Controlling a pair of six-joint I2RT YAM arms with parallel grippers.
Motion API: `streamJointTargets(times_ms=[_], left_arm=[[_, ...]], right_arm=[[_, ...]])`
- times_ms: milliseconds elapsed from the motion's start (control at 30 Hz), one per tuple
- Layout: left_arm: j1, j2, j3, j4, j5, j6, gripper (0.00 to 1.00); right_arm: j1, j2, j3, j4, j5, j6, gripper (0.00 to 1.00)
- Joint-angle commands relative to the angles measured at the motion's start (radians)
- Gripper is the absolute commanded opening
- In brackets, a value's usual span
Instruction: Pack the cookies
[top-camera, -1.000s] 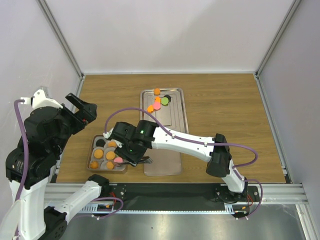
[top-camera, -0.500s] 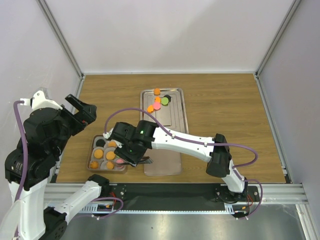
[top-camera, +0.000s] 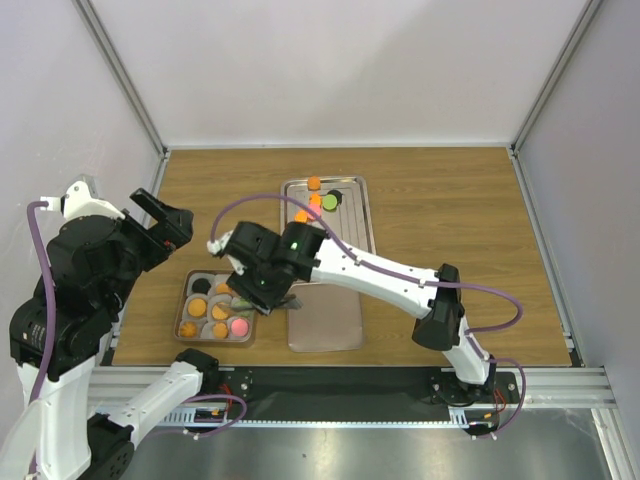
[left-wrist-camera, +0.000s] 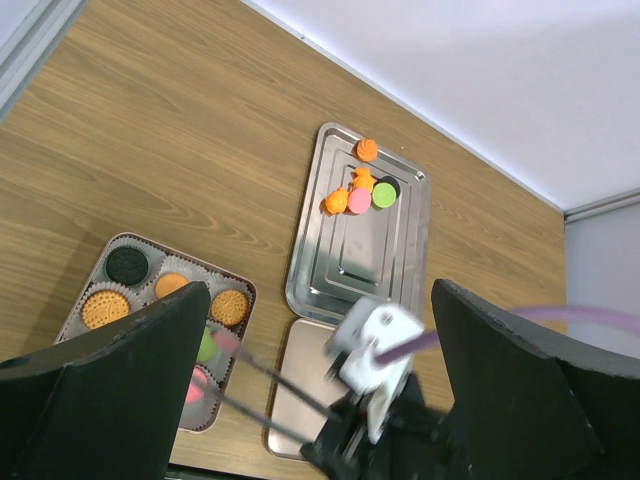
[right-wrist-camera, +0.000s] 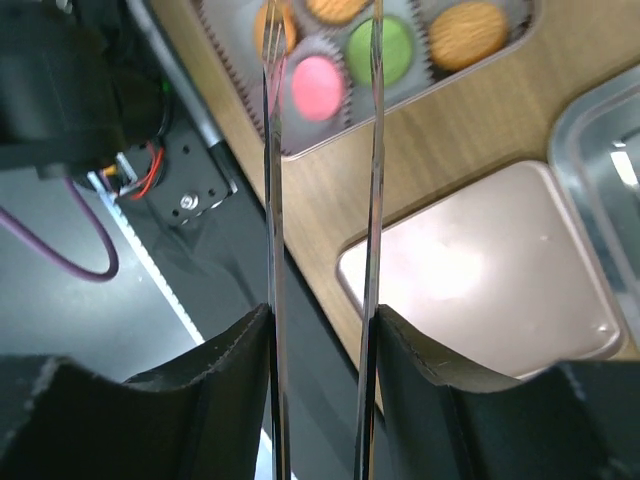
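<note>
I see the wooden surface (top-camera: 450, 200) with the right arm (top-camera: 380, 275) stretched across it to the left, while the left arm (top-camera: 90, 260) is held up over the left edge, well apart from everything. The steel tray (top-camera: 350, 230) lies in the middle, toward the far side. A flat pinkish plate (top-camera: 325, 325) sits just beside its near end. The small box (top-camera: 183, 290) of paper cups sits at the near left.

The left pincer (left-wrist-camera: 320, 300) is released, its jaws spread wide. The right pincer (right-wrist-camera: 322, 320) is clenched on a pair of thin metal tweezers (right-wrist-camera: 272, 200). Their two tines stand apart over the near right corner of the box, beside the pink cookie (right-wrist-camera: 318, 87).

The cookies (top-camera: 316, 205) are in two lots. A small cluster of orange, pink, green and black ones lies at the far end of the tray. The others sit one to a cup in the box, mostly orange, with a black, a green and the pink one.
</note>
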Motion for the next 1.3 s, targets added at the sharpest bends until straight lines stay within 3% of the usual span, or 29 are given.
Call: streamJointTargets(times_ms=[0,167,400,533,767,1033,1267], left_arm=[[-0.003,0.002,0.011,0.037,-0.003,0.017,1.0],[-0.003,0.002,-0.011,0.068,0.024,0.02,1.0],[-0.003,0.003,-0.096,0.12,0.12,0.025,1.0],[-0.003,-0.029,-0.211,0.186,0.197,0.008,0.99],[-0.005,-0.046,-0.383,0.303,0.328,0.017,0.99],[-0.005,-0.05,-0.48,0.329,0.417,0.046,0.99],[-0.005,-0.047,-0.514,0.301,0.432,0.084,0.99]], right_arm=[[-0.075,-0.057,0.058,-0.015,-0.012,0.011,0.49],[-0.198,-0.123,0.02,-0.003,-0.029,0.028,0.48],[-0.489,-0.259,-0.178,0.095,0.005,0.085,0.48],[-0.742,-0.367,-0.443,0.285,0.043,0.164,0.48],[-1.002,-0.447,-0.804,0.578,0.158,0.237,0.48],[-1.091,-0.428,-1.03,0.836,0.221,0.23,0.52],[-1.106,-0.338,-1.025,0.827,0.218,0.2,0.62]])
